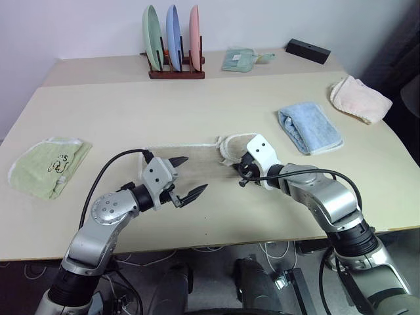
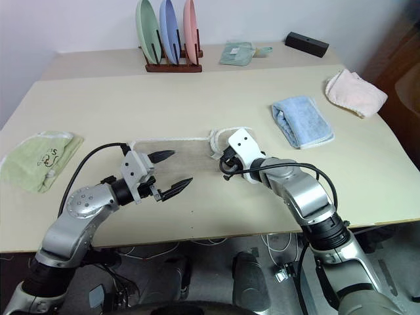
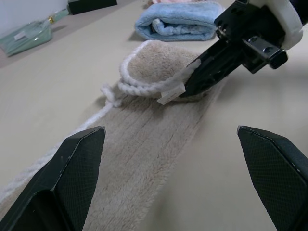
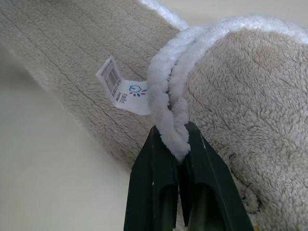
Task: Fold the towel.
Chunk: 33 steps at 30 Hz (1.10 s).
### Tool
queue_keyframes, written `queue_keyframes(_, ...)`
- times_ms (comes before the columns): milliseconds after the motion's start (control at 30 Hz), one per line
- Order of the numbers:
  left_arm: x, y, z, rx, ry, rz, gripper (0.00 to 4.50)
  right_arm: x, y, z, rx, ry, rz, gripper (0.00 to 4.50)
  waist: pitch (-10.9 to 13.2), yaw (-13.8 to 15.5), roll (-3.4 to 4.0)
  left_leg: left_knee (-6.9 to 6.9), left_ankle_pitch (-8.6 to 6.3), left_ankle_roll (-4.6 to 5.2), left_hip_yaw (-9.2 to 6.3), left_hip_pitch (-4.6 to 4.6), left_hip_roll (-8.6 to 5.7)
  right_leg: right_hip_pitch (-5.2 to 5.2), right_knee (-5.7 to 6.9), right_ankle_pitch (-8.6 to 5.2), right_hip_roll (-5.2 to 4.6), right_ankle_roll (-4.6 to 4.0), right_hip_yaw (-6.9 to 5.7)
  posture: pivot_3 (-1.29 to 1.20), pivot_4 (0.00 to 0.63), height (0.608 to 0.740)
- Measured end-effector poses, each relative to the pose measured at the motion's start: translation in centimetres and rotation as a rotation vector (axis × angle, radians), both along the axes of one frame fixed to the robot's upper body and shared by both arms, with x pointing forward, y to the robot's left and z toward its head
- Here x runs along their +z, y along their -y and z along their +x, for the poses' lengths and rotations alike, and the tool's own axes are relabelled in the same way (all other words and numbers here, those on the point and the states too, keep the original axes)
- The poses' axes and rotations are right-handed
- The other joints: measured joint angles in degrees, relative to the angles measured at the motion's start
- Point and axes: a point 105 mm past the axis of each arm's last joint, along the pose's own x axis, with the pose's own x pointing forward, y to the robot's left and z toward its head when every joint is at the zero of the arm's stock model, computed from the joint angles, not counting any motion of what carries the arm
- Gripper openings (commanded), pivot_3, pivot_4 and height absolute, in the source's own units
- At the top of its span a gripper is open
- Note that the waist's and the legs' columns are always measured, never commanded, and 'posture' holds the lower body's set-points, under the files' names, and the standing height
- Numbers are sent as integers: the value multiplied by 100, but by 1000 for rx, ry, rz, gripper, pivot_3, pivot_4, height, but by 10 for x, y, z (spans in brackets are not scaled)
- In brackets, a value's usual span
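Two end effectors nearest, low over mid-tabletop. Left end effector (image 1: 186,178) level, fingers spread wide, holding nothing, pointing across towel (image 1: 197,161). Right end effector (image 4: 175,144) angled down, clamped on towel's white corded edge beside small tag (image 4: 120,89), end lifted and curled over. One beige towel, flat strip mid-tabletop. Three other cloths: green (image 1: 49,164), blue (image 1: 308,126), pink (image 1: 359,98). Three plates (image 1: 173,36) in rack.
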Motion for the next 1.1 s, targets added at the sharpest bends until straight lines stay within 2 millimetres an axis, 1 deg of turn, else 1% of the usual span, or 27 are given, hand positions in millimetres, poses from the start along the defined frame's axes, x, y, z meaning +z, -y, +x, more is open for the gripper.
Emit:
queue_keyframes(33,0,0,-1,1,0,-1,4500,0,-2,0,2,4,4,77,0,-9,0,0,0,0,0,0,0,0,0,0,0,0,0,0,150,740)
queue_keyframes(133,-1,1,-1,4,-8,-6,4500,1,-4,0,10,12,3,869,0,-10,0,0,0,0,0,0,0,0,0,0,0,0,-1,0,150,740)
queue_keyframes(200,-2,1,-1,7,-13,-6,4500,1,-6,-2,31,1,10,1793,0,-9,0,0,0,0,0,0,0,0,0,0,0,0,-1,0,150,740)
queue_keyframes(300,-3,1,-1,8,-18,-6,4500,3,-7,-9,77,-8,28,3327,0,-6,0,0,0,0,0,0,0,0,0,0,0,0,-1,0,150,740)
queue_keyframes(333,-3,1,-2,8,-19,-6,4500,7,-5,-14,105,7,31,3728,0,15,0,0,0,0,0,-1,0,0,-1,0,0,0,-1,0,150,740)
queue_keyframes(367,-4,0,-2,10,-21,-5,4500,12,-2,-17,123,23,36,4224,0,34,0,0,0,0,0,-1,0,0,-2,0,0,0,0,0,150,740)
queue_keyframes(400,-4,-1,-2,16,-24,-6,4500,20,2,-19,136,43,52,4224,1,68,-1,1,0,0,1,-1,0,0,-2,0,0,0,0,0,150,740)
queue_keyframes(467,-4,-3,-1,33,-27,-15,4500,36,11,-15,114,88,96,4224,1,78,-1,2,0,0,1,1,0,1,0,0,0,0,0,0,150,740)
queue_keyframes(500,-4,-4,-1,44,-29,-23,4500,42,17,-12,91,106,114,3966,1,83,-1,2,0,0,1,1,0,1,1,0,0,-1,0,0,150,740)
queue_keyframes(567,-5,-7,0,64,-39,-39,4500,52,28,-1,28,136,143,3263,1,82,-1,2,0,0,1,2,1,1,1,1,1,-1,0,0,150,740)
queue_keyframes(600,-5,-9,0,77,-40,-43,4500,54,35,9,-11,148,140,2759,0,76,-1,2,0,0,3,3,1,1,1,1,1,-1,0,0,150,740)
queue_keyframes(667,-8,-9,-2,82,-53,-44,4500,51,42,22,-67,157,131,1737,0,82,-1,0,0,0,3,3,1,1,-1,0,1,-1,0,0,150,740)
queue_keyframes(700,-10,-9,-3,84,-61,-44,4500,48,44,29,-88,157,136,1299,1,77,-1,-1,0,0,3,2,1,0,-1,0,1,-1,0,0,150,740)
queue_keyframes(767,-11,-10,-3,91,-63,-46,4500,39,42,39,-98,156,140,317,1,79,-1,-2,0,0,3,3,1,0,0,0,1,-1,0,0,150,740)
queue_keyframes(867,-18,-11,-5,118,-84,-62,4500,16,28,49,-70,139,133,317,0,66,-1,-3,0,-1,4,4,1,0,0,1,1,-1,1,0,150,740)
queue_keyframes(933,-23,-14,-6,138,-99,-57,4500,-2,21,50,-48,99,118,317,1,69,0,-3,0,-1,4,3,1,-2,0,1,1,-2,1,0,150,740)
queue_keyframes(1000,-26,-17,-7,159,-108,-58,4500,-17,17,50,-35,75,104,317,1,80,0,-1,0,-1,4,2,0,-1,0,1,1,-2,2,0,150,740)
queue_keyframes(1100,-29,-22,-8,196,-117,-70,4500,-23,15,53,-33,95,99,317,-5,76,-6,-2,0,-1,3,13,1,10,0,1,1,-2,1,0,150,740)
